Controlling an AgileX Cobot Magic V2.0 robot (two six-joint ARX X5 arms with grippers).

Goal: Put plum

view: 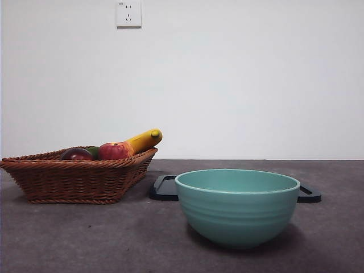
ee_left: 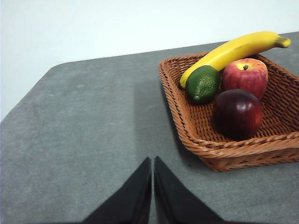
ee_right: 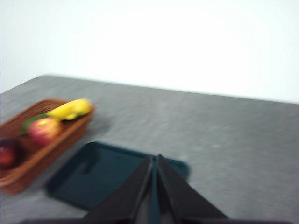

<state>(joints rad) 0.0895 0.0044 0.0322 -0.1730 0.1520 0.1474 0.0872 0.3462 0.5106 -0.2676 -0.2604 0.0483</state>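
Sitting in wicker basket, plum touches apple, near lime and banana. Left hand and right hand closed, empty. Teal bowl fronts dark tray.

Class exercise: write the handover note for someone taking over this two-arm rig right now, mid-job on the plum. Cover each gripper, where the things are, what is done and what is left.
Left gripper: shut, empty, above bare table beside the basket.
Right gripper: shut, empty, high up, short of the dark tray.
The plum lies in the basket, next to the apple, green fruit and banana.
The teal bowl stands in front of the tray and looks empty from the low front view.
Done: nothing yet; plum untouched.
Left: pick the plum and place it; the destination is not stated.
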